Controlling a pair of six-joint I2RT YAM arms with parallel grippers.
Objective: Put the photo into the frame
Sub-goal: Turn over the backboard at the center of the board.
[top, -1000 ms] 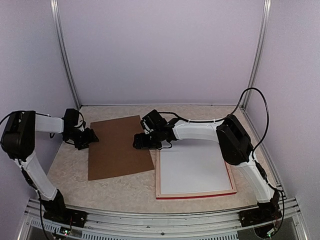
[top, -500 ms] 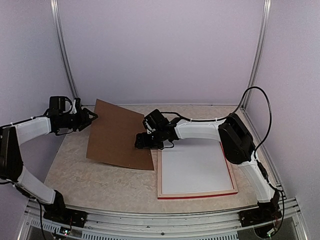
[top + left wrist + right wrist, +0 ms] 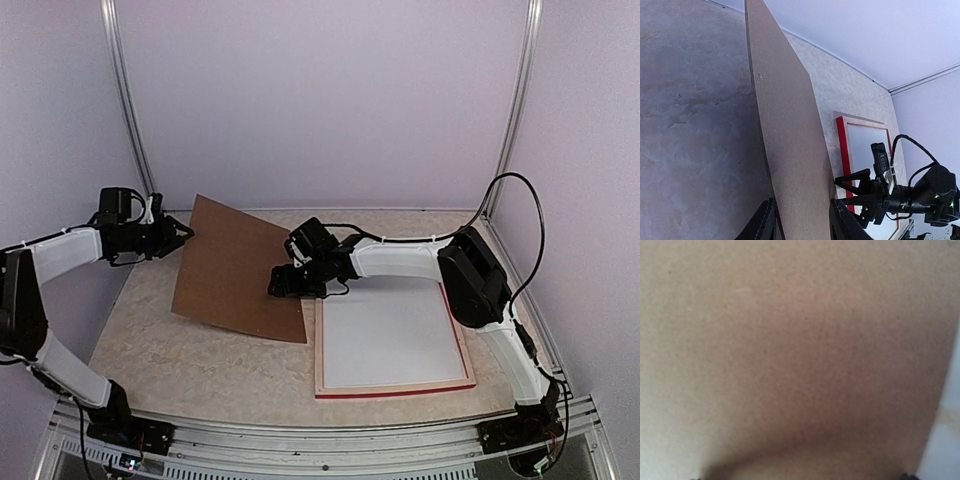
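The frame (image 3: 392, 392) lies flat at the right, with a red near edge and pale wood sides; it also shows in the left wrist view (image 3: 842, 142). A plain white sheet (image 3: 390, 332) fills it. The photo is not in view. My left gripper (image 3: 181, 237) is part open around the far left edge of the brown backing board (image 3: 238, 268) and holds that side up, tilted; its fingers (image 3: 840, 220) are around the board (image 3: 790, 150). My right gripper (image 3: 281, 283) is at the board's low right edge, jaws apart (image 3: 856, 187). The board (image 3: 790, 350) fills the right wrist view.
The tilted board's right edge rests on the speckled tabletop (image 3: 200, 360) beside the frame's far left corner. Metal corner posts (image 3: 130, 120) and pale walls enclose the table. A black cable (image 3: 520, 200) loops over the right arm.
My left gripper has lifted the board's left edge off the table and swung up with it. The right gripper and the frame have stayed in place.
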